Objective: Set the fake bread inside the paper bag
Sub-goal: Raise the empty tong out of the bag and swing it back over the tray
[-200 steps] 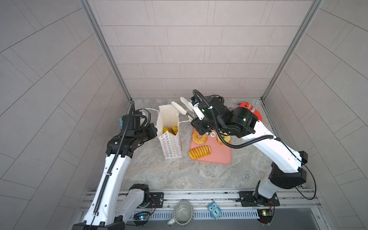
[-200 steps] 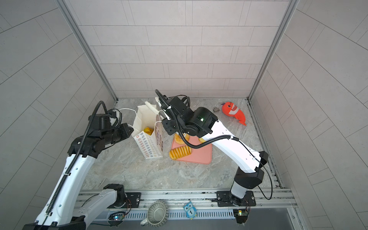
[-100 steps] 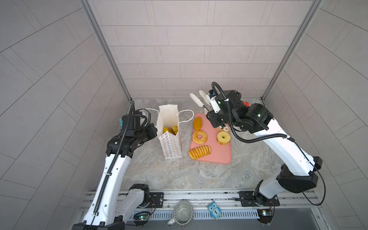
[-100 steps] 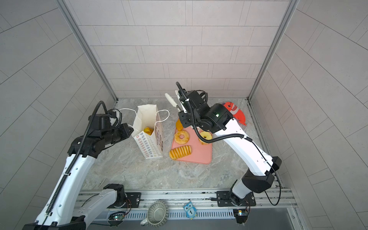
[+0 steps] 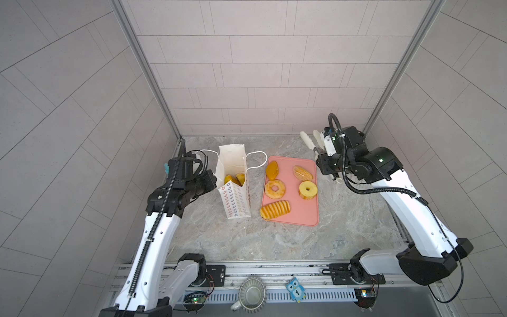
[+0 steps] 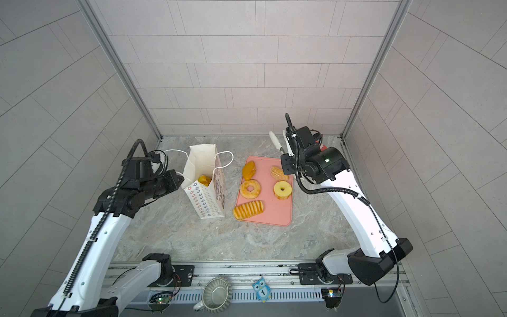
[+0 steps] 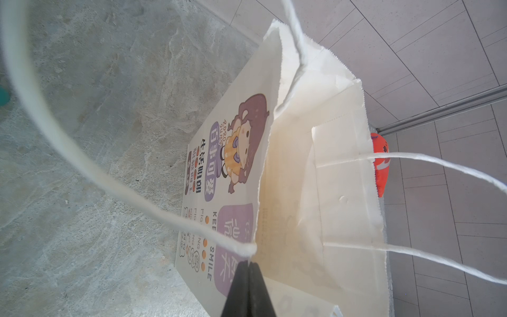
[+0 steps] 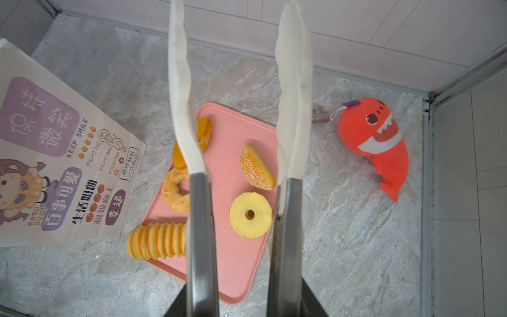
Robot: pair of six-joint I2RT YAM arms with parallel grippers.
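Left of the pink tray [image 5: 301,214], the left gripper [image 7: 248,267] was pinched tight on the rim of the one paper bag [image 5: 236,203]. The bag stood upright just beside the tray, with at least two pieces of fake bread [image 5: 233,179] inside. Five more lay on the tray: one oval loaf [image 5: 272,170], one sprinkled bun [image 5: 302,173], one ring doughnut, one thick yellow ring and one ridged roll [image 5: 275,210]. By the tray's far right corner, the right gripper [image 8: 245,300] clasped one pair of tongs [image 8: 201,233], whose white tips were apart and empty. One red plush fish [image 8: 375,142] lay right of the tray.
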